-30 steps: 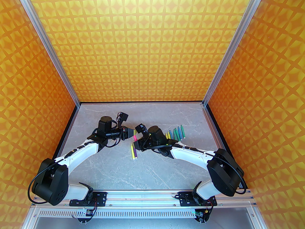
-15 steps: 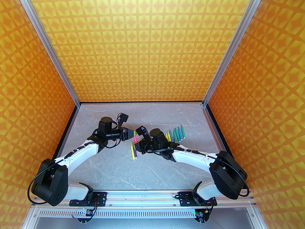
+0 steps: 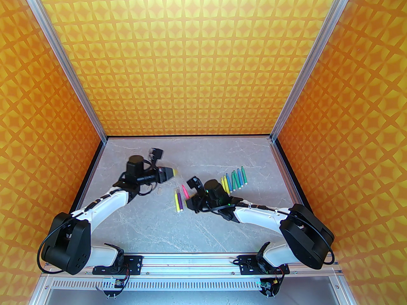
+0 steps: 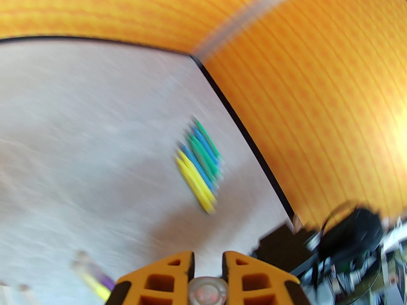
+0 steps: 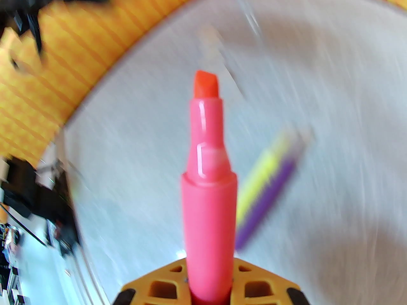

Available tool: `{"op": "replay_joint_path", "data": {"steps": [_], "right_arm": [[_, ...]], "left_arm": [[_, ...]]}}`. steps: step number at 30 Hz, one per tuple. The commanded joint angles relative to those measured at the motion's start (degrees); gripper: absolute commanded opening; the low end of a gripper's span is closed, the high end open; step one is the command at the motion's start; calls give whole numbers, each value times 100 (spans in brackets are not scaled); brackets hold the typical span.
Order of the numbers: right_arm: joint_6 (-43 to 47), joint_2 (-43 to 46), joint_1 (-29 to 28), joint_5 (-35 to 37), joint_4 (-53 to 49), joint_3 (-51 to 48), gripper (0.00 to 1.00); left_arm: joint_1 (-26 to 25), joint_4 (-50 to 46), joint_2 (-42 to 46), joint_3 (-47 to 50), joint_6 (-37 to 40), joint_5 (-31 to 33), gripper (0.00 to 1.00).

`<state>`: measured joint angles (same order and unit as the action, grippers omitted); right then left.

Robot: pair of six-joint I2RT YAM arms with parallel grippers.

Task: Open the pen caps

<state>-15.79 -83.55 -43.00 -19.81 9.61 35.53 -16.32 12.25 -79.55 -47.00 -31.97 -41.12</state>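
Jaws of the left gripper look pressed close from above. It hangs over the table, up and to the left of the yellow-and-purple pair of pens. Just right of that pair, the right gripper pinches a pink pen, its tip pointing away from the arm bases. A row of yellow, blue and green pens lies well to the right of the pair.

The left wrist view is blurred. The orange fingers clamp a clear pen cap, seen end-on. The pair lies just left of them, and the row is up and right of the pair.

From the right wrist, the jaws grip the pink pen's barrel. Its orange-red chisel tip is uncovered, and the pen stands just left of the pair.
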Motion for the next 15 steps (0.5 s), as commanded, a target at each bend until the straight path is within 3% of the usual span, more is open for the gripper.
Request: {"op": "replay_joint_path", "data": {"steps": [1, 7, 15], "right_arm": [[-3, 223, 11, 233, -138, -85, 0], [-61, 244, 11, 1104, -516, 20, 0], [-280, 70, 141, 2572, -1157, 386, 0]], "left_arm": [[75, 70, 115, -24, -112, 210, 0], [93, -1526, 8, -539, 811, 292, 0], [90, -3542, -364, -1109, 1737, 1123, 0]]}}
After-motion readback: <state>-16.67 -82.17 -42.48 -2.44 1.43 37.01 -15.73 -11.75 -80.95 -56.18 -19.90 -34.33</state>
